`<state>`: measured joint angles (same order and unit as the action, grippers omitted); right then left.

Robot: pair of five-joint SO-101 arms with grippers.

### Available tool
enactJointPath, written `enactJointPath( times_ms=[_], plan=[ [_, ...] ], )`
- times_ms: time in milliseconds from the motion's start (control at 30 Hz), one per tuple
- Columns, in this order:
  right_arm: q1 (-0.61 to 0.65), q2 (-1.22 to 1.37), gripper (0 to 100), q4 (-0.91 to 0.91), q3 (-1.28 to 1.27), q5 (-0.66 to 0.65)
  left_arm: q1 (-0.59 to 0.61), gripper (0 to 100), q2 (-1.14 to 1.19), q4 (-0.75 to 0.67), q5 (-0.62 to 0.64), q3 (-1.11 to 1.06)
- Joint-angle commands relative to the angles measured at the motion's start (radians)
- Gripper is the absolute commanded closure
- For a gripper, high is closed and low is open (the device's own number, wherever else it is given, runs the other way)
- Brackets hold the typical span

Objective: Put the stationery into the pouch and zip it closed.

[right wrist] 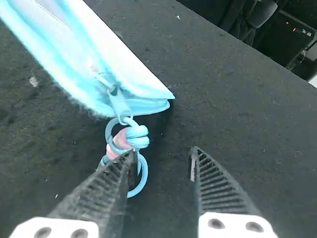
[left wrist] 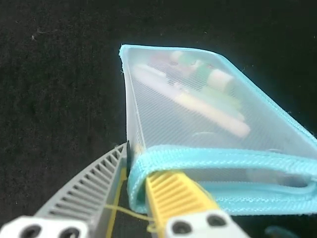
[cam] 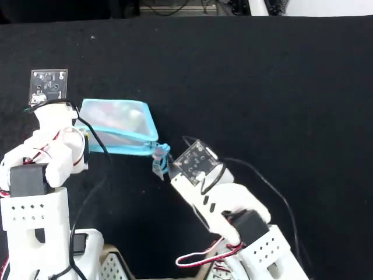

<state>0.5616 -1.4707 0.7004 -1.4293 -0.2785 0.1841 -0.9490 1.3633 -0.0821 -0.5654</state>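
Between the jaws of the left claw (left wrist: 136, 166): 1 end of the pouch (left wrist: 198, 124), pinched tight, judged an anchor against zipping. Just ahead of the right claw (right wrist: 163, 158), part open and empty: 1 zip pull (right wrist: 119, 104), at the pouch's far end. Stationery (left wrist: 208, 106) lies inside the 1 pouch, number indistinct.

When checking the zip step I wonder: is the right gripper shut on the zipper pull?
No, the right gripper is open, and the zipper pull lies beside one side of it, unclamped.
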Motion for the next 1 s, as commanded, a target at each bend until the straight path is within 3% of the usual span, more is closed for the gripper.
enactJointPath(
  times_ms=[0, 100, 200, 367, 667, 967],
  plan=[
    [0.046, 0.002, 82.8, 0.012, 0.054, -0.006, 0.01, 97, -0.008, -0.003, 0.005, 0.016],
    [0.137, 0.007, 78.3, 0.014, 0.019, -0.006, 0.01, 97, -0.008, -0.003, 0.005, 0.016],
    [0.15, 0.008, 70.7, -0.071, -0.053, 0.041, 0.01, 97, -0.008, -0.003, 0.005, 0.016],
    [0.129, 0.01, 73.3, -0.282, -0.179, 0.121, 0.007, 97, -0.008, -0.003, 0.005, 0.018],
    [0.129, 0.031, 73.3, -0.325, -0.193, 0.127, 0.007, 97, -0.008, 0.0, 0.005, 0.024],
    [0.127, 0.424, 73.3, -0.382, 0.013, 0.233, 0.007, 97, -0.008, 0.0, 0.005, 0.025]
  ],
)
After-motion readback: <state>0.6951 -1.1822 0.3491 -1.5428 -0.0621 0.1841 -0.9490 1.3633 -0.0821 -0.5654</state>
